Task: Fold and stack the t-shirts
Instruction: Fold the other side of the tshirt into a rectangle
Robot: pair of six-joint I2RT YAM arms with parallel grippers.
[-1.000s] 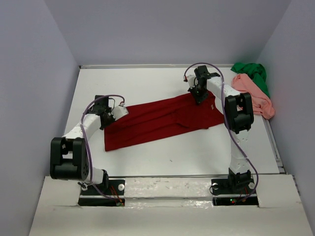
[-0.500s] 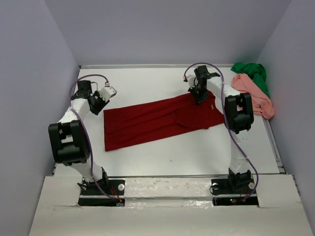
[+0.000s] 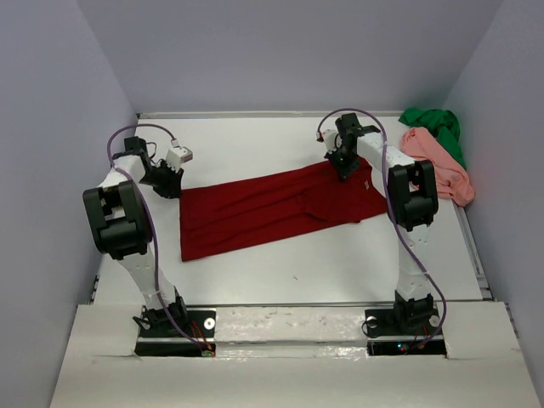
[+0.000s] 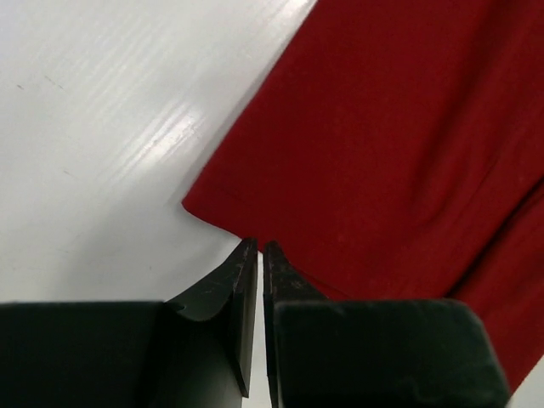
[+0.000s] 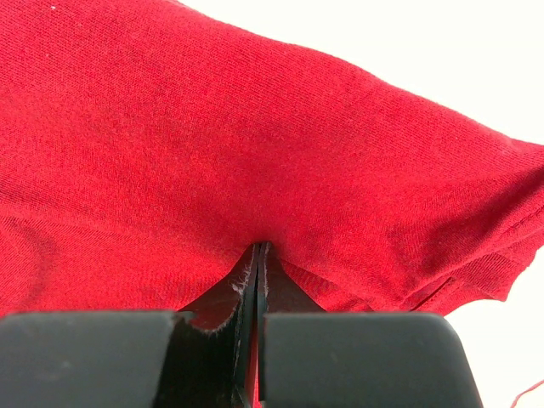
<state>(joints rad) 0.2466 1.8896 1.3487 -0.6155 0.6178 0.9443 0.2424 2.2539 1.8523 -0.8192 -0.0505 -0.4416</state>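
Note:
The dark red t-shirt (image 3: 272,208) lies spread as a long strip across the middle of the table. My left gripper (image 3: 167,183) is low at its far left corner. In the left wrist view the left gripper (image 4: 259,246) has its jaws a thin slit apart, with white table showing between them, and its tips sit at the hem of the red cloth (image 4: 382,153). My right gripper (image 3: 344,167) is shut on a pinch of the red cloth (image 5: 255,127) well inside the shirt's right part, as the right gripper (image 5: 257,246) shows up close. The salmon pink t-shirt (image 3: 438,161) and the bright green t-shirt (image 3: 435,126) lie crumpled at the back right.
White table (image 3: 255,140) with grey walls on three sides. Its right edge runs close beside the pink and green heap. The arm bases stand at the near edge.
My left arm has swung from over the shirt's left end out to its far left corner, and its jaws have narrowed. The right arm and the shirt have stayed put.

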